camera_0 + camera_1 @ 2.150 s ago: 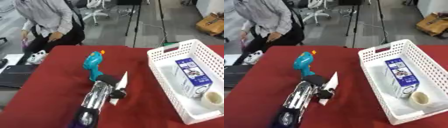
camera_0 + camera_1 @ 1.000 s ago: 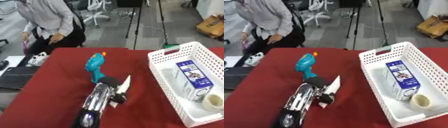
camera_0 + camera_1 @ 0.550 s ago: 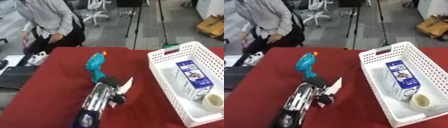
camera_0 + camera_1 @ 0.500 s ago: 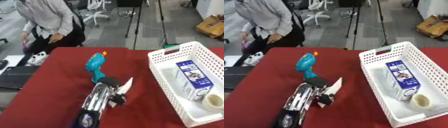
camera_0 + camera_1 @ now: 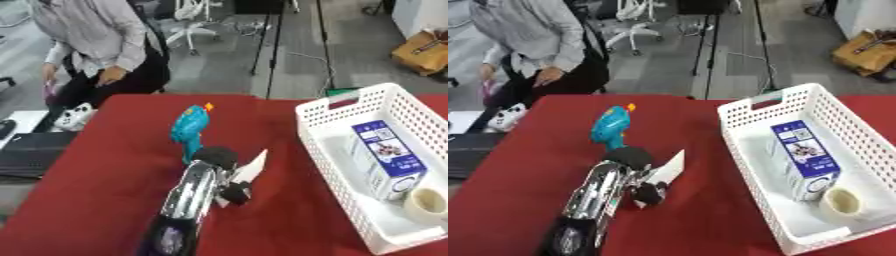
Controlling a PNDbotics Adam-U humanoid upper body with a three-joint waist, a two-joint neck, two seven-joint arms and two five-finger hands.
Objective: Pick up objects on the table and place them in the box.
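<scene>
A teal toy drill (image 5: 190, 129) with an orange tip lies on the red table (image 5: 105, 165), left of centre. My left arm comes up from the bottom edge. My left hand (image 5: 218, 157) sits just below the drill's grip, touching or nearly touching it. A white flat piece (image 5: 250, 167) sticks out between the hand's black parts, and the hand looks shut on it. The white basket (image 5: 750, 107) at the right holds a blue and white carton (image 5: 802, 154) and a pale tape roll (image 5: 841, 201). My right hand shows in no view.
A dark laptop-like slab (image 5: 26, 152) lies off the table's left edge. A seated person is behind the table's far left corner, touching nothing on it. Bare red cloth lies between the drill and the basket.
The picture shifts slightly as the head moves. My left hand has risen a little with the white piece, and the teal drill keeps its place.
</scene>
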